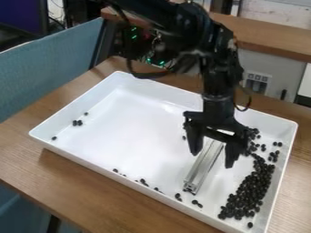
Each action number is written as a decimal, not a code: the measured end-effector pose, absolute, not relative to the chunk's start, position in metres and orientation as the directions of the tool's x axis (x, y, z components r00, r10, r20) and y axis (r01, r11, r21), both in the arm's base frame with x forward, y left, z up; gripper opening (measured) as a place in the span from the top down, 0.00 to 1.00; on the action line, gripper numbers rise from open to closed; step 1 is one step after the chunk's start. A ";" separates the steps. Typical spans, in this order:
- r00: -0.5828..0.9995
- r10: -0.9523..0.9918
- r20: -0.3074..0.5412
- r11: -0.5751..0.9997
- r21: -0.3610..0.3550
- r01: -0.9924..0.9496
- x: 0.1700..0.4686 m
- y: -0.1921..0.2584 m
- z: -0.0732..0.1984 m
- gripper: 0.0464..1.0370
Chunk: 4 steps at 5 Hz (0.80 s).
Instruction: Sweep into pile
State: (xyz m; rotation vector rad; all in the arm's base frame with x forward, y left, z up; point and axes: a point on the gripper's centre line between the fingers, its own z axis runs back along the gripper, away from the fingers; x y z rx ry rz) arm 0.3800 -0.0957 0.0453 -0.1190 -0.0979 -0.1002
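Worktop (54, 173) of brown wood carries a white tray (133, 127) set aslant across the frame, and the black arm (220, 77) comes into it from the top edge. The end effector (213, 159) hangs right of centre with its fingers spread, one on either side of a metal bar (203, 167); whether either touches the bar I cannot tell. The step in hand looks like taking up the bar as a sweeper, and the next move calls for closing squarely on it, then drawing the strays towards the main pile (248, 189). That pile lies at the lower right of the frame, its long axis running from the tray's near corner upward and slightly right. The bar lies on the tray floor left of the pile, its long axis a steep diagonal, one end pointing down and slightly left, the other up and right beneath the end effector. Smallest are the stray black beads (77, 123), a few at left and more along the near wall.
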 end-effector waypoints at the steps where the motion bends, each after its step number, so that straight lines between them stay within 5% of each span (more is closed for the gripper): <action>1: 0.994 -0.075 0.079 0.993 -0.082 0.081 0.381 -0.068 0.055 0.04; 2: 0.999 -0.018 0.034 1.000 0.008 0.018 0.381 -0.025 0.068 0.04; 4: 0.974 0.195 0.111 0.973 0.103 -0.206 0.354 0.067 0.110 0.04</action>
